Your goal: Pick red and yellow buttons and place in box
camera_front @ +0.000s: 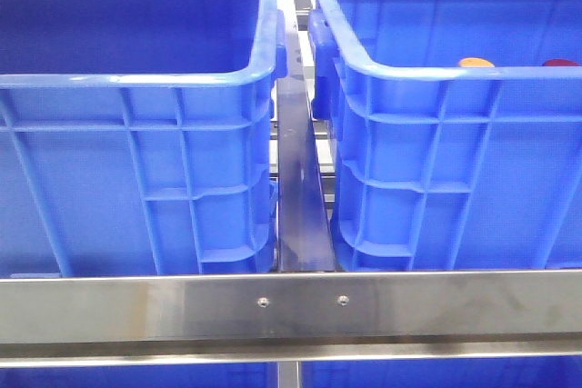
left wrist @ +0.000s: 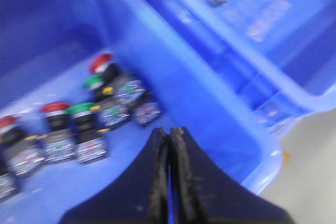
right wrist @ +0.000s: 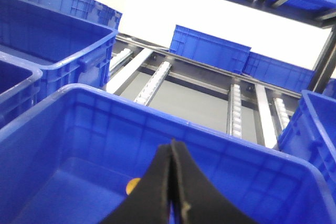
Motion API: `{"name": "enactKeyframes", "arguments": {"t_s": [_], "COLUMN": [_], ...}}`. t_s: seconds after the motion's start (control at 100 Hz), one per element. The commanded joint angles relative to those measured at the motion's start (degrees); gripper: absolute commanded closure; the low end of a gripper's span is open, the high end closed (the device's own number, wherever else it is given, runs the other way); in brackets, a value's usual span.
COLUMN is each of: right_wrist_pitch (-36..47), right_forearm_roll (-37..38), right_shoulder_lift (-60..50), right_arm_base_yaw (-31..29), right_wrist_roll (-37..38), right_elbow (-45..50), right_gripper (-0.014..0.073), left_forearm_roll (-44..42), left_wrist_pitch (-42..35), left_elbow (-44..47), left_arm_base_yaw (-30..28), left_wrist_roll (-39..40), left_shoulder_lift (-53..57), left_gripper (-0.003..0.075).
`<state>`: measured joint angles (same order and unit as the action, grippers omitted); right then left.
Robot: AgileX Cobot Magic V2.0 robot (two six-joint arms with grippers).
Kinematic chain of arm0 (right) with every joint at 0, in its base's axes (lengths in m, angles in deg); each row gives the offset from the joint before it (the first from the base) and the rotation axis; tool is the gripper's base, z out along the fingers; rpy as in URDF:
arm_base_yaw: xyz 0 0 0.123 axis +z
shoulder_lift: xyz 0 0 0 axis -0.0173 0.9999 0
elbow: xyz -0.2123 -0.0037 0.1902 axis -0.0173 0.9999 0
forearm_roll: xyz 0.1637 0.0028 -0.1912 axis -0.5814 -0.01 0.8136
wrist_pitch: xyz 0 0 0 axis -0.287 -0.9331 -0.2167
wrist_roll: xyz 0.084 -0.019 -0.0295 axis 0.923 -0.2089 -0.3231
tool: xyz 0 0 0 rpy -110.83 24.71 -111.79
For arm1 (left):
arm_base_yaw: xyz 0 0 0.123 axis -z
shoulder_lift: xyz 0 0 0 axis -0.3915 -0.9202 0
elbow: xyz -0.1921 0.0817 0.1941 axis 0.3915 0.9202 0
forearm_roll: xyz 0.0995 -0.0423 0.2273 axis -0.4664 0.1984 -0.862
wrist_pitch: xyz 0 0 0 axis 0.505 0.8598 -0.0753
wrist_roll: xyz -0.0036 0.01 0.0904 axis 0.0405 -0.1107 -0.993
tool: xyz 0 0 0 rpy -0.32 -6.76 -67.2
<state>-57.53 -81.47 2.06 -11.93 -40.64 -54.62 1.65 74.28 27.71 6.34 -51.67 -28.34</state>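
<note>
Steel rail (camera_front: 291, 306), roller racking (right wrist: 236, 109), bright backlight.

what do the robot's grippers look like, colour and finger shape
Only the wrist views show them. The left gripper and right gripper each have two matte black fingers, broad at the base and tapering to a narrow tip, with rough-looking inner edges. No cables, markings or arm links are visible.

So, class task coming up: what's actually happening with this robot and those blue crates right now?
Nothing is being held at this moment. The left pincer hangs shut and empty over the left crate, above a cluster of push-button switches with red and green caps lying on its floor. The right pincer is also shut and empty, over the right crate. An orange-yellow button and a dark red button peek above that crate's near rim.
</note>
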Motion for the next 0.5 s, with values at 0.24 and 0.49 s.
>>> {"name": "enactKeyframes", "arguments": {"t_s": [0.24,0.49], "right_wrist_pitch": [-2.3,-5.6], "right_forearm_roll": [-6.5,-6.5], "right_shoulder_lift": [-8.9,-14.7], "right_arm_base_yaw": [-0.4,-0.4], "right_wrist_roll": [0.1,0.1], "right_elbow": [4.9,10.6], "right_gripper": [0.0661,0.0661], "left_forearm_roll": [-5.5,-5.5], "left_wrist_pitch": [-17.2,-24.6], "left_elbow": [13.3,25.0], "left_arm_base_yaw": [0.4,0.4], "left_wrist_roll": [1.8,1.8], "left_shoulder_lift": [18.1,31.3], "left_gripper": [0.0740,0.0740]}}
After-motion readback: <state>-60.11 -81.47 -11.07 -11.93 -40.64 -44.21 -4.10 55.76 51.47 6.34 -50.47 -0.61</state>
